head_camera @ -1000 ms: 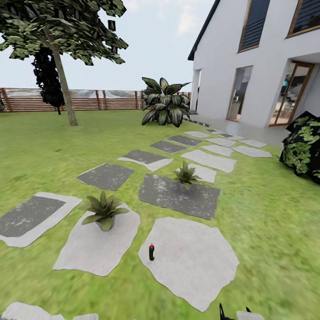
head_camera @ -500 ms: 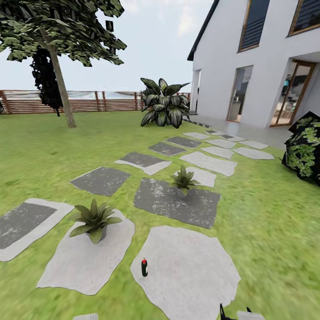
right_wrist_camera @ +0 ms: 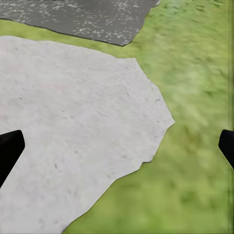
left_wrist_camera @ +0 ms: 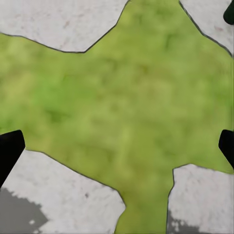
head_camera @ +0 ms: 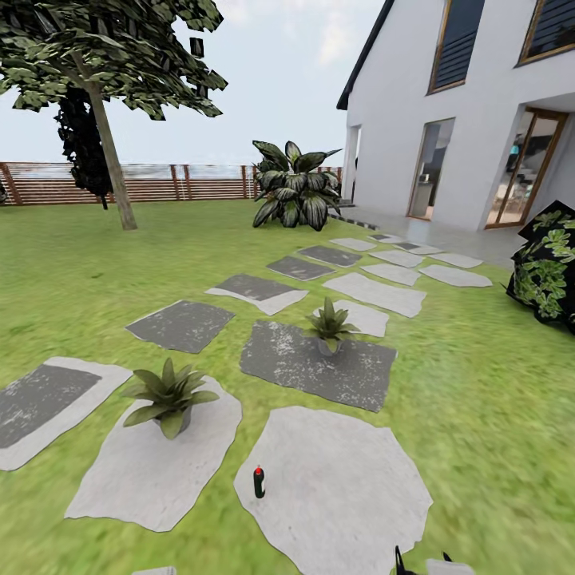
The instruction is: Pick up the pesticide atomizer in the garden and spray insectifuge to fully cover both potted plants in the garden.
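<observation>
On stones — two potted plants, one atomizer

No legible text or labels anywhere

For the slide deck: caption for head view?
Pesticide atomizer upright at a pale stepping stone's edge, two potted plants beyond.

Over the last second the head camera advanced — the whole view shifted, so the shift is the camera's and not the objects'. The pesticide atomizer now sits lower and further left in the head view than it did a second ago, as does the near potted plant. The far potted plant shifted only slightly. Between half a second ago and now — essentially no further shift.
</observation>
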`<state>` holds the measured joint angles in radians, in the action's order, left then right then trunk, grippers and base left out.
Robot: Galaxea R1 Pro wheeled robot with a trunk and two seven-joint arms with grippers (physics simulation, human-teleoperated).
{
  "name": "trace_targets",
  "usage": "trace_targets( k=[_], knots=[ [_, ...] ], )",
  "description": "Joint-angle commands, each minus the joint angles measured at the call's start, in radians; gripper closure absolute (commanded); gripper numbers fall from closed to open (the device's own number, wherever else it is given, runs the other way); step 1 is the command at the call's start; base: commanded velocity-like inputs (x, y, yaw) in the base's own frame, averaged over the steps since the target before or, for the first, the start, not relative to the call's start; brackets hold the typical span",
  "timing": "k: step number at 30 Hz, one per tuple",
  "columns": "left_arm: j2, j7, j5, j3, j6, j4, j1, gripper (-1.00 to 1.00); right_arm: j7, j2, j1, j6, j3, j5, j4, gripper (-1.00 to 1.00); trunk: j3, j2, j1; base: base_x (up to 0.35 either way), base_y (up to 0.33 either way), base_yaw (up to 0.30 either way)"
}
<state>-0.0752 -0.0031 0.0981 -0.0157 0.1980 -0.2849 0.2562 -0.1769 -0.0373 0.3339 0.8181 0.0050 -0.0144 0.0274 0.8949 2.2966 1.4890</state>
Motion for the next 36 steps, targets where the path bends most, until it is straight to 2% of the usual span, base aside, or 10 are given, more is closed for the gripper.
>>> trace_targets(
  k=[1, 6, 13, 16, 23, 28, 29, 36],
  knots=[
    [0.000, 0.000, 0.011, 0.001, 0.009, 0.001, 0.000, -1.00, -0.004, -0.002, 0.001, 0.002, 0.000, -0.001, 0.001, -1.00, 0.001, 0.000, 0.000, 0.000, 0.000, 0.000],
    [0.000, 0.002, 0.018, -0.006, 0.034, -0.004, 0.003, -1.00, -0.008, -0.010, 0.001, 0.003, -0.006, 0.006, 0.008, -1.00, 0.001, 0.000, 0.000, 0.000, 0.000, 0.000],
    [0.009, -0.003, 0.012, -0.002, 0.030, -0.014, 0.032, -1.00, -0.001, -0.017, 0.001, -0.012, -0.002, 0.006, 0.046, -1.00, 0.001, 0.000, 0.000, 0.000, 0.000, 0.000],
    [0.020, -0.010, 0.008, 0.000, 0.028, -0.014, 0.049, -1.00, 0.000, -0.018, 0.000, -0.029, -0.001, 0.003, 0.063, -1.00, 0.001, 0.000, 0.000, 0.000, 0.000, 0.000],
    [0.060, -0.023, -0.032, 0.038, -0.008, -0.008, 0.088, -1.00, 0.002, -0.019, 0.000, -0.068, 0.000, 0.005, 0.102, -1.00, 0.001, 0.000, 0.000, 0.000, 0.000, 0.000],
    [0.088, -0.021, -0.060, 0.043, -0.036, -0.013, 0.117, -1.00, 0.003, -0.019, 0.000, -0.096, 0.000, 0.008, 0.130, -1.00, 0.001, 0.000, 0.000, 0.000, 0.000, 0.000],
    [0.103, -0.019, -0.070, 0.044, -0.101, -0.013, 0.277, -1.00, 0.003, -0.019, 0.000, -0.531, 0.000, 0.008, 0.682, -1.00, 0.001, 0.000, 0.000, 0.000, 0.000, 0.000],
    [0.106, -0.014, -0.072, 0.048, -0.095, -0.014, 0.279, -1.00, 0.004, -0.020, 0.001, -0.546, 0.003, 0.005, 0.695, -1.00, 0.001, 0.000, 0.000, 0.000, 0.000, 0.000]
  ],
)
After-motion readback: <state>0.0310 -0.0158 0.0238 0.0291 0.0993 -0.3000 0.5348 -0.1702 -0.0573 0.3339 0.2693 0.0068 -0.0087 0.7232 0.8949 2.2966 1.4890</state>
